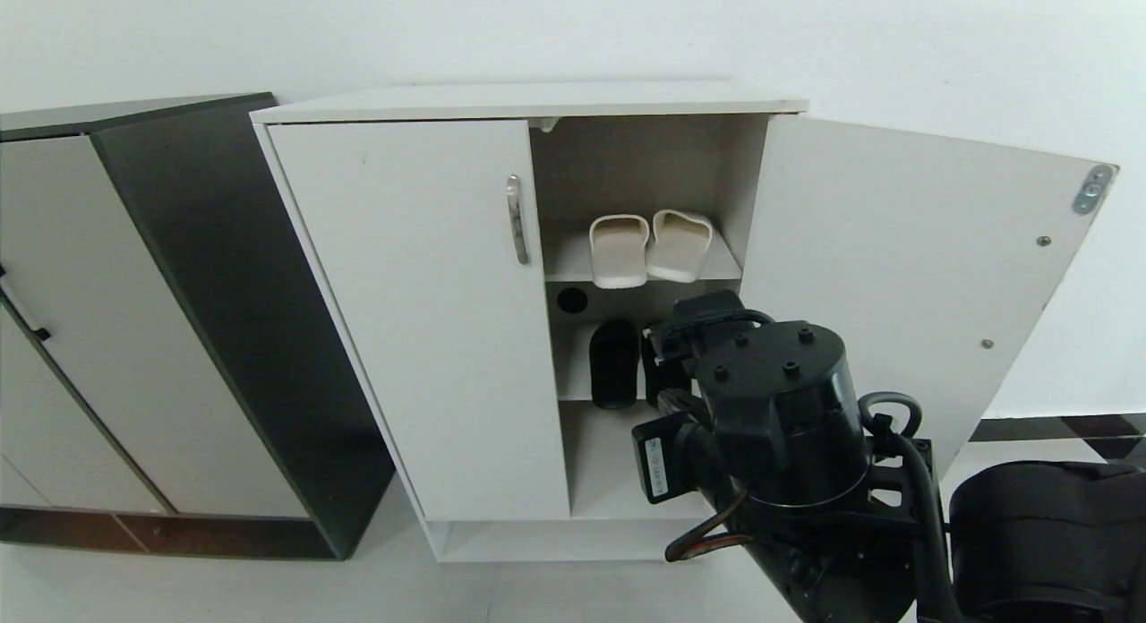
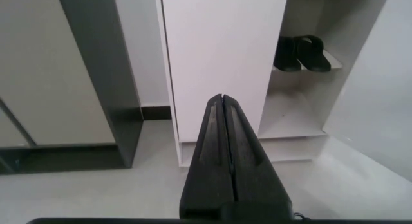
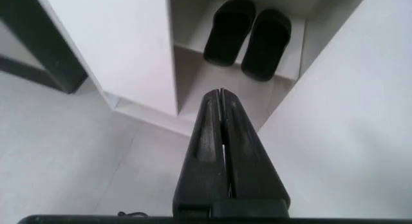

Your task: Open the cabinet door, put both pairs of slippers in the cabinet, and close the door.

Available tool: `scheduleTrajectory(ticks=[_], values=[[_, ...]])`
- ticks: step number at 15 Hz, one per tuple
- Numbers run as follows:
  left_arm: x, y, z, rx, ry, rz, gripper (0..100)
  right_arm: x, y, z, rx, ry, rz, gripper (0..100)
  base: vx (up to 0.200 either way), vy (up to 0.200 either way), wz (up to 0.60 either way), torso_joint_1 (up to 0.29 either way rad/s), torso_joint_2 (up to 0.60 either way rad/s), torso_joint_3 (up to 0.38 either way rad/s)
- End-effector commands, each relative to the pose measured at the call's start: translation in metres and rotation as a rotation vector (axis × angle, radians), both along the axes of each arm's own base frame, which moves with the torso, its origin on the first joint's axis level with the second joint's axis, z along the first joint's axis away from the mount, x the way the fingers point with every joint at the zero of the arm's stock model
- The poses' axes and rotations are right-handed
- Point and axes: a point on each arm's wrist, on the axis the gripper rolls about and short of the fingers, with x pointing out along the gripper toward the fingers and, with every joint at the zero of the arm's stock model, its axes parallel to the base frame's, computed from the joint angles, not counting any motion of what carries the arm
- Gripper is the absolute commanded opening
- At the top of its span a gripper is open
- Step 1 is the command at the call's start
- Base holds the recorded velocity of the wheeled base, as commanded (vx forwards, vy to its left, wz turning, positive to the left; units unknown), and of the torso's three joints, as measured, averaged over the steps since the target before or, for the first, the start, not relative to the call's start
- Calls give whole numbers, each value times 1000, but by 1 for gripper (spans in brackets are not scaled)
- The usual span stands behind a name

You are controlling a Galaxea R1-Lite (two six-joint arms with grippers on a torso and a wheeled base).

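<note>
White cabinet (image 1: 528,99) stands with its right door (image 1: 904,274) swung open: cream slippers (image 1: 627,247) sit on its upper shelf, black slippers (image 1: 616,363) on the shelf below. The left gripper (image 2: 223,98) and right gripper (image 3: 222,95) hover before the cabinet, jaws pressed together, holding nothing.

Two cabinets — one white cabinet (image 1: 528,99) on the right, one dark cabinet (image 1: 233,292) on the left. The white one has two doors, a shut door (image 1: 421,319) and an open door (image 1: 904,265), and one handle (image 1: 516,220). Four slippers in two pairs — one cream pair (image 1: 619,250), one black pair (image 1: 615,363).
</note>
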Motion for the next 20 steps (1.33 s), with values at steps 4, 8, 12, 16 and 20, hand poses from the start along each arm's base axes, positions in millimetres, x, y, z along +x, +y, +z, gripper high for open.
scheduleTrajectory(ticks=[4, 8, 12, 16, 20], values=[[0, 0, 0, 0, 1, 0, 0, 0, 1, -1, -4, 2, 1, 0, -150, 0, 0, 2, 2, 5], [0, 0, 0, 0, 1, 0, 0, 1, 0, -1, -2, 3, -3, 0, 0, 0, 0, 0, 0, 0], [0, 0, 0, 0, 1, 0, 0, 4, -1, -2, -5, 5, -14, 0, 0, 0, 0, 0, 0, 0], [0, 0, 0, 0, 1, 0, 0, 7, -1, -4, -10, 6, -19, 0, 0, 0, 0, 0, 0, 0], [0, 0, 0, 0, 1, 0, 0, 7, -1, -5, -12, 7, -19, 0, 0, 0, 0, 0, 0, 0]])
